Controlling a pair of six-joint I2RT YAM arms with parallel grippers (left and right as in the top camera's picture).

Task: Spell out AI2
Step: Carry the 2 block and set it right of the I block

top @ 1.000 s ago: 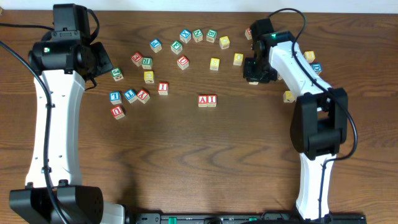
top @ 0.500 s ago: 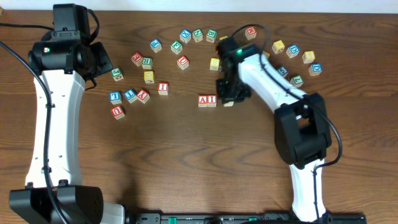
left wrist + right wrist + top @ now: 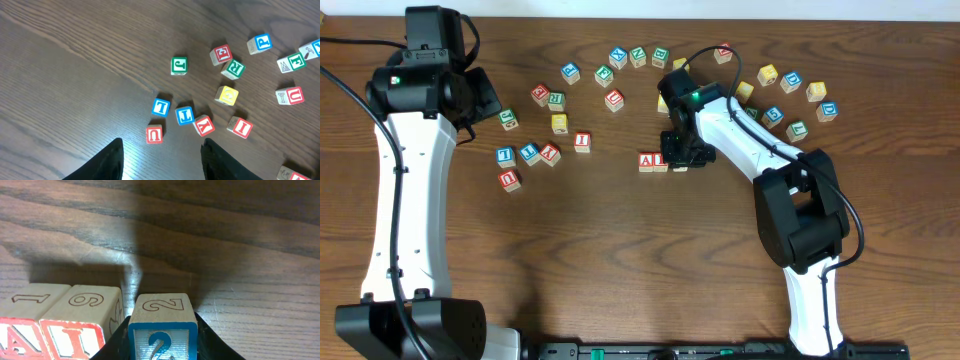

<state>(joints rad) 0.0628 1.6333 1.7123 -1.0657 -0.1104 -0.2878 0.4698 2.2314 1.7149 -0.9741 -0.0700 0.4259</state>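
Being let go by the right pincer [image 3: 162, 347], the 2 block [image 3: 162, 322] has been brought across the bench [image 3: 620, 260] to just beside the I block [image 3: 75, 337], which adjoins the A block [image 3: 15, 337]; the left pincer [image 3: 161, 160] is held apart.

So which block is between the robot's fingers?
The blue-framed "2" block, being released by the right gripper beside the red "I" block; every other block lies free.

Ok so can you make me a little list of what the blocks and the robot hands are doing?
row: A block and I block side by side
2 block: next to the I block, on the side away from the A block
right gripper: opening around the 2 block
left gripper: open, holding nothing
other blocks: scattered, not in the row
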